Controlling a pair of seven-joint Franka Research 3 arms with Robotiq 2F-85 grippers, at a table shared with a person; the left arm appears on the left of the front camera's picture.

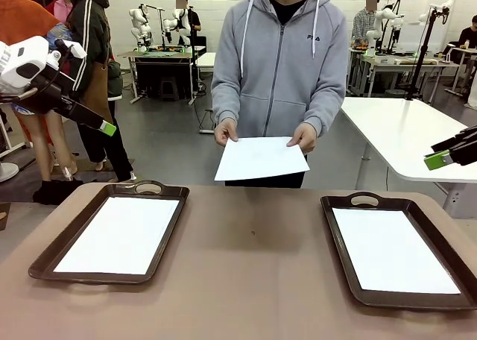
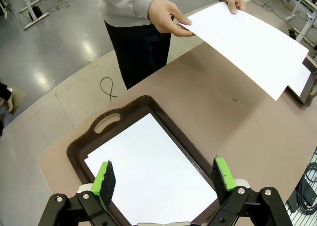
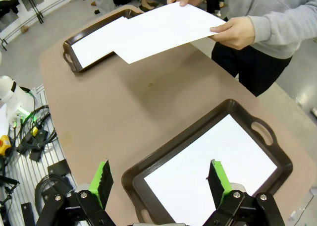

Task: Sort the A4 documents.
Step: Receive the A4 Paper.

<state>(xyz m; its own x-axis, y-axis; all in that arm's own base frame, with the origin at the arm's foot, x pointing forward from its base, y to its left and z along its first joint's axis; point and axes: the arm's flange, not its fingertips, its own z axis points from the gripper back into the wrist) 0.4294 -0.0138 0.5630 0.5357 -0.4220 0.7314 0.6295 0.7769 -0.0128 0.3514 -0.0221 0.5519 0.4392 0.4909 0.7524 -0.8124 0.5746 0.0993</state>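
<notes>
A person at the far side holds one blank white A4 document [image 1: 261, 158] flat in both hands over the table's far edge; it also appears in the left wrist view [image 2: 250, 43] and the right wrist view [image 3: 163, 30]. Another white sheet [image 1: 119, 234] lies in the left brown tray [image 1: 160, 189], and one more sheet [image 1: 391, 249] lies in the right brown tray [image 1: 339, 203]. My left gripper [image 2: 165, 179] hangs open above the left tray. My right gripper [image 3: 159, 180] hangs open above the right tray. In the front view both grippers stand raised at the picture's sides, left gripper [image 1: 104, 125] and right gripper [image 1: 440, 158].
The brown table [image 1: 253, 258] lies bare between the two trays. Cables and hardware [image 3: 29, 137] sit below the table's edge in the right wrist view. Other tables, people and robots stand far behind the person.
</notes>
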